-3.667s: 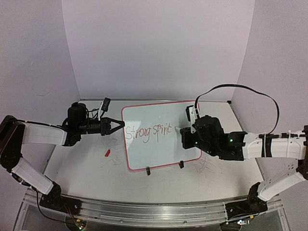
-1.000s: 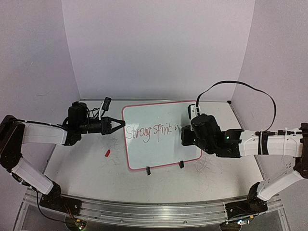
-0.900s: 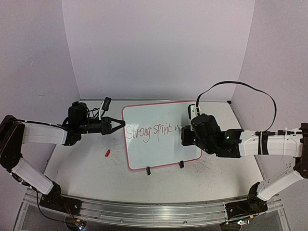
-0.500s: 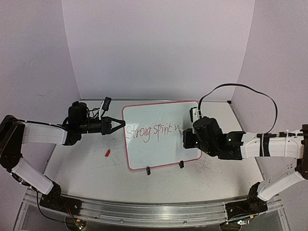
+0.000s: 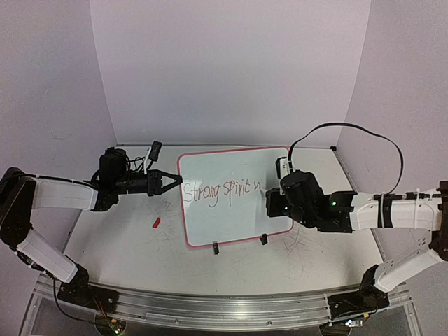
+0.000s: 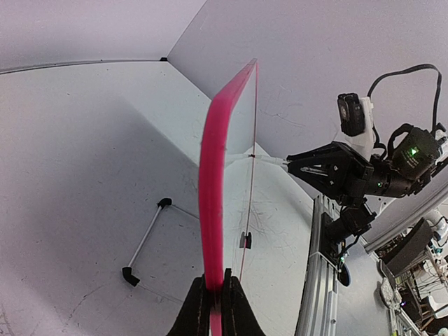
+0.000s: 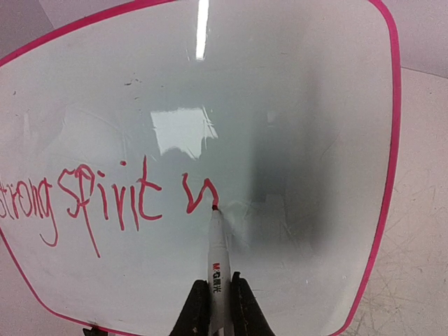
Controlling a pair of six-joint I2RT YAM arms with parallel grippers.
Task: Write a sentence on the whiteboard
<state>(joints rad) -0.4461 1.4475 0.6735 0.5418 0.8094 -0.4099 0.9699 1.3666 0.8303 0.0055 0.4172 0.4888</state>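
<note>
The right gripper (image 7: 217, 290) has its jaws closed on the barrel of a slim white marker with a red tip (image 7: 216, 241). That tip touches the glossy white rectangular whiteboard with a thin red-pink rim (image 7: 301, 98) at the end of a short downward stroke. The left gripper (image 6: 215, 297) is clamped shut on the board's left rim, steadying it.

The board stands mid-table between the two arms, propped on its near edge, where two small black clip feet (image 5: 216, 248) meet the matte grey-white tabletop (image 5: 119, 241).

Across the board, the thin red handwritten sentence (image 7: 98, 196) reads "Strong spirit", followed by a small zigzag that looks like the opening strokes of one more letter. Two words are done and a third is barely begun.

To the right of the tip the surface is bare out to the rim, so there is room for that word on the same line. No closing full stop is visible yet. My judgement is that the writing is somewhat past halfway, with most of the last word and any end mark left to do. A small red piece (image 5: 157, 222) — perhaps the pen's cap — lies on the table left of the board.
</note>
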